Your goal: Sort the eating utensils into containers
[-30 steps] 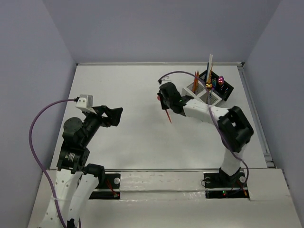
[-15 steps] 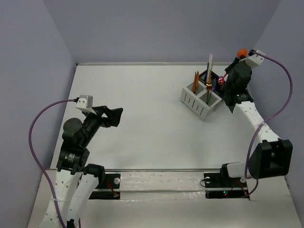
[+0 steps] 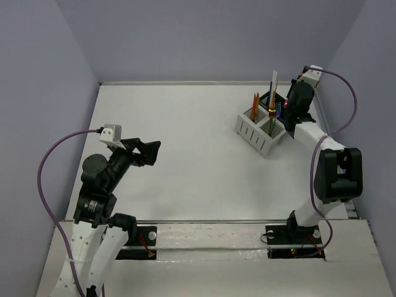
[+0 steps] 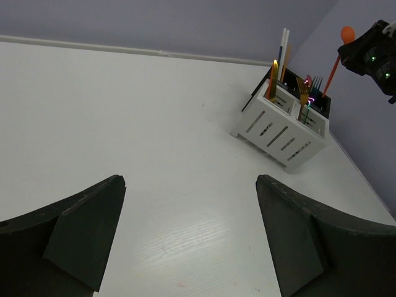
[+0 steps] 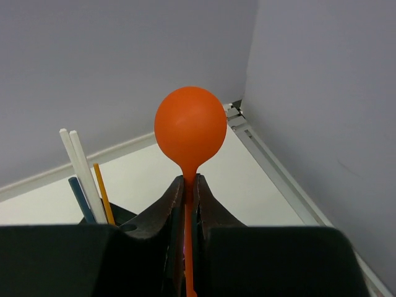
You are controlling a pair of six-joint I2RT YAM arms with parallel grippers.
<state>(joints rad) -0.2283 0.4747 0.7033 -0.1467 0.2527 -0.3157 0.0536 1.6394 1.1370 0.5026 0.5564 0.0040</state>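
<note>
Right gripper [image 5: 187, 185] nearly shut, pinching thin stem of orange round-bowled spoon [image 5: 189, 129]; bowl pointed up above fingers. Gripper hung at far right corner of tabletop [image 3: 179, 136], just beside black perforated box [image 4: 322, 100]. Could not tell whether spoon's lower end reached into box. White slatted caddy [image 3: 258, 130] sat joined to box, other utensils [image 4: 302, 93] standing upright in compartments. Left gripper [image 4: 189, 182] wide open, holding nothing, hovering over tabletop at left, well apart from caddy.
</note>
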